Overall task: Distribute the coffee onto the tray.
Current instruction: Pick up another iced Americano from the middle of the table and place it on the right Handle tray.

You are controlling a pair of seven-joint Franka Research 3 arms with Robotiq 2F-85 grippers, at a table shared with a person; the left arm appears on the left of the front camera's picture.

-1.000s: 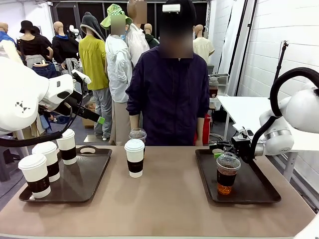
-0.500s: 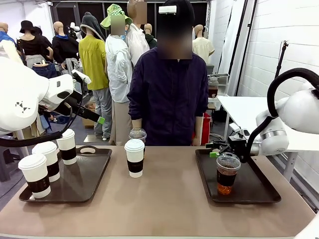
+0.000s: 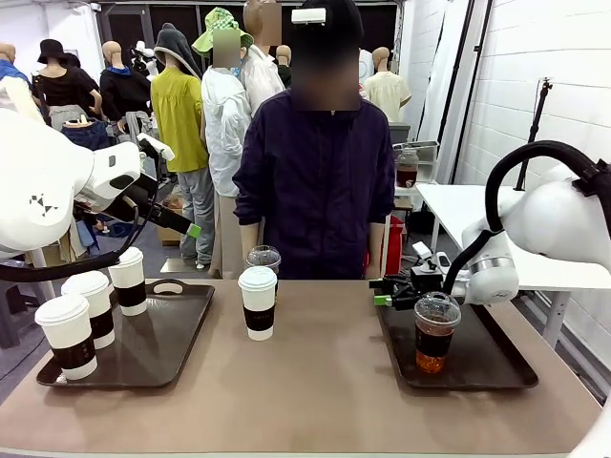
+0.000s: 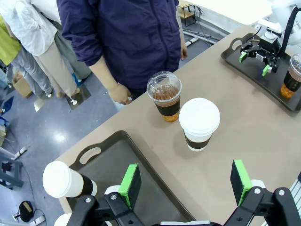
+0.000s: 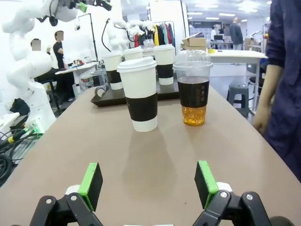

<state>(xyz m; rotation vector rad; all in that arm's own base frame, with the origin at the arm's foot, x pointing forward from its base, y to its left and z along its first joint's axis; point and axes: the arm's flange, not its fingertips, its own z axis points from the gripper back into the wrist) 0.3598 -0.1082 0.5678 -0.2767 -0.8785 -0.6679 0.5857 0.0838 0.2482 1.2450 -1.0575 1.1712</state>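
Observation:
Three white sleeved cups (image 3: 89,307) stand on the left tray (image 3: 181,329). A fourth white cup (image 3: 258,302) stands on the table's middle, with a clear dome-lidded cup (image 3: 264,260) just behind it. The other clear cup (image 3: 435,332) sits on the right tray (image 3: 487,367). My right gripper (image 3: 384,292) is open and empty at that tray's far left corner, facing the white cup (image 5: 139,94) and clear cup (image 5: 194,94). My left gripper (image 4: 186,183) hangs open and empty, high above the left tray's (image 4: 117,155) right edge.
A person stands at the table's far side, one hand (image 4: 121,94) low by the edge near the clear cup (image 4: 164,96). Bare tabletop (image 3: 325,382) lies between the middle cups and the right tray. A white side table (image 3: 468,215) stands at the back right.
My right gripper has slid left, away from the clear cup on the right tray toward the table's middle. The left arm and the cups have not moved.

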